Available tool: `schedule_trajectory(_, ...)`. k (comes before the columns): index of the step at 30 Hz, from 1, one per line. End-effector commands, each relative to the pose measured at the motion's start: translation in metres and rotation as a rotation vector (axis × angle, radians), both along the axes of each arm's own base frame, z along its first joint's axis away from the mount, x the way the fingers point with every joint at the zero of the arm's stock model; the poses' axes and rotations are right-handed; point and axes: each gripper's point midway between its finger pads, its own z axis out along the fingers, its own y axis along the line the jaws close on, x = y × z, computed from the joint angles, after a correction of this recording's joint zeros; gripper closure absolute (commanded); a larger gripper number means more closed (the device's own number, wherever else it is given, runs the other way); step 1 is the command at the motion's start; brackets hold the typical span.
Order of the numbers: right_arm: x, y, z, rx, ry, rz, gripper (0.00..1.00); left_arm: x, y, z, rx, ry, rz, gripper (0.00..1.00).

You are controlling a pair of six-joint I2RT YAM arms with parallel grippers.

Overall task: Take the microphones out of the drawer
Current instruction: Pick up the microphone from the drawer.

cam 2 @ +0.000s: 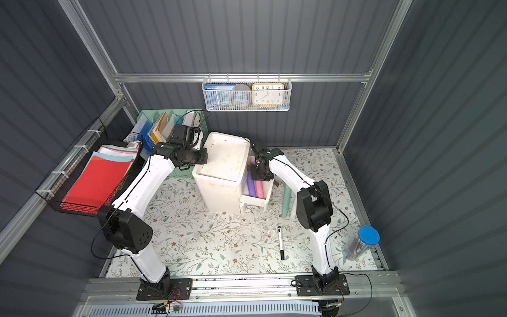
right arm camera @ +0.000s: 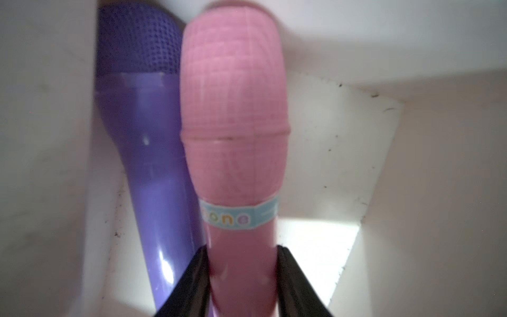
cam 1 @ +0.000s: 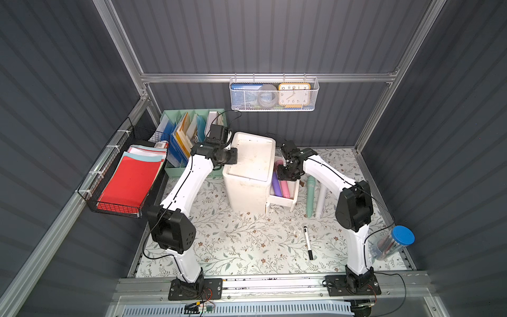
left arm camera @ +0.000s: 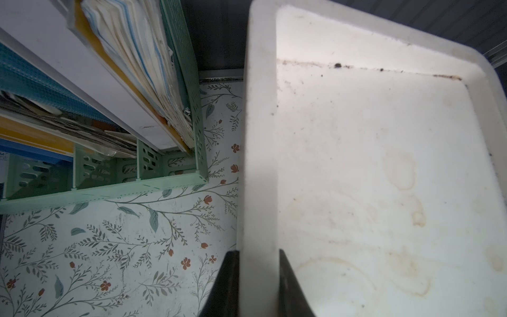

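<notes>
White cabinet [cam 1: 248, 164]: sitting at the back of the table. Its side rim is being clamped by the left gripper [left arm camera: 259, 252], whose jaws are standing narrow on the plastic. If that pinch is giving way, the whole box is likely sliding or tipping while the other arm is pulling.
Drawer [cam 1: 282, 201]: standing pulled out on the cabinet's right side and holding two microphones. A lift that is scraping along its wall could be jerking it further out.
Pink microphone [right arm camera: 233, 123]: lying in the drawer with its head end deeper inside and its handle sitting between the right jaws. If it is coming up level rather than handle first, the head may be catching on the cabinet's edge.
Purple microphone [right arm camera: 142, 123]: lying just beside the pink one and touching it along the body. It risks being rolled or dragged along and jamming against the drawer wall.
Right gripper [right arm camera: 242, 248]: pressing both fingers against the pink handle, where it is smooth and tapering. A light squeeze there could be letting it slide out and drop back.
</notes>
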Motion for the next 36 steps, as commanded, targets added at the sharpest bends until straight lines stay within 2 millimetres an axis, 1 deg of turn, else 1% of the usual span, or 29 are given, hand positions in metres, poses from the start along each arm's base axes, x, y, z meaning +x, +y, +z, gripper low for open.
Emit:
schedule_trajectory(1,0.009,0.001,0.043,0.052,-0.099,-0.051,0.84,-0.001,-0.041,0.011,-0.217,0.003,-0.042,1.00)
schedule_trajectory(8,0.012,-0.005,0.066,0.066,-0.157,-0.077,0.86,-0.001,-0.041,0.010,-0.217,0.004,-0.040,1.00)
schedule_trajectory(14,0.015,-0.015,0.091,0.078,-0.223,-0.105,0.87,-0.002,-0.041,0.009,-0.214,0.008,-0.039,1.00)
schedule_trajectory(17,0.017,-0.022,0.103,0.081,-0.266,-0.120,0.87,-0.002,-0.040,0.009,-0.214,0.007,-0.038,1.00)
schedule_trajectory(22,0.016,-0.041,0.121,0.074,-0.311,-0.151,0.88,-0.003,-0.040,0.009,-0.212,0.004,-0.037,1.00)
schedule_trajectory(26,0.014,-0.062,0.129,0.064,-0.334,-0.186,0.88,-0.002,-0.039,0.009,-0.211,0.003,-0.035,1.00)
schedule_trajectory(29,0.010,-0.084,0.128,0.044,-0.335,-0.219,0.88,-0.001,-0.039,0.011,-0.210,-0.002,-0.034,1.00)
schedule_trajectory(32,0.004,-0.110,0.121,0.027,-0.320,-0.269,0.88,-0.001,-0.039,0.011,-0.210,-0.004,-0.033,1.00)
schedule_trajectory(36,-0.009,-0.149,0.105,0.012,-0.288,-0.347,0.88,0.001,-0.040,0.012,-0.211,-0.006,-0.034,1.00)
